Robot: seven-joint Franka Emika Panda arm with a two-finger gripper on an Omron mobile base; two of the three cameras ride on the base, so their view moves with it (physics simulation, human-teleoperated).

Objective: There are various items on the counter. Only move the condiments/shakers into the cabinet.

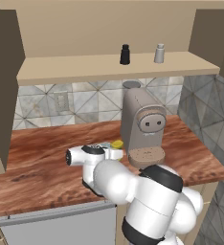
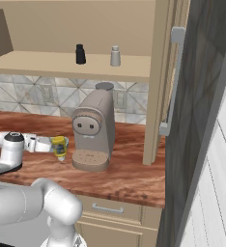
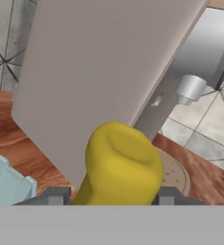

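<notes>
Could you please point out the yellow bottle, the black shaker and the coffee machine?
yellow bottle (image 3: 121, 165): hand view, on its yellow body.
black shaker (image 1: 125, 55): left base view, mid-body, on the shelf.
coffee machine (image 2: 93, 126): right base view, on its front face.

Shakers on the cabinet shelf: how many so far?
2: the black shaker and the grey-white shaker stand apart on the shelf. The yellow bottle is down at the counter.
</notes>
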